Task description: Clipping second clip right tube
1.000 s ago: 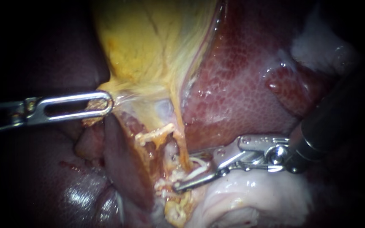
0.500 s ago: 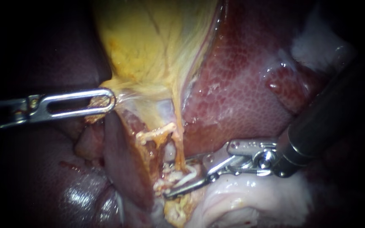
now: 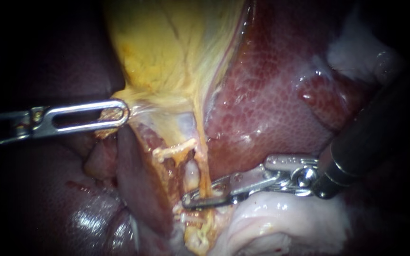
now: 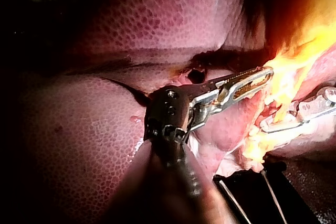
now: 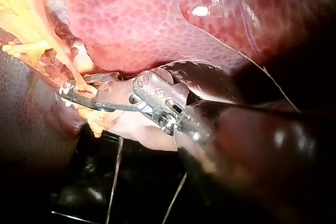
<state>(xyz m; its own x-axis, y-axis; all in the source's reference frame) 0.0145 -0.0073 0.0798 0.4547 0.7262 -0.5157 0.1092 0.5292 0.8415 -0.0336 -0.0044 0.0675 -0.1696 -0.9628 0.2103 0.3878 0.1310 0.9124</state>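
Low in the middle of the endoscope view, the right instrument (image 3: 191, 199) had its two jaws drawn narrow. They were closed from both sides on the right tube (image 3: 204, 174), a thin yellow strand running down from the gallbladder (image 3: 167, 52) beside the liver (image 3: 271, 90). A paler tube (image 3: 191, 171) lay just beside it, on its left. The left instrument (image 3: 115, 114) gripped a fold of yellow gallbladder tissue in its closed jaws, holding it out to the side. Judged from this, the squeeze that sets the clip was under way or just made. The clip itself was hidden inside the jaws, so its seating could not be told. What remained was to open the jaws, draw back, and check that the clip sat across the tube.
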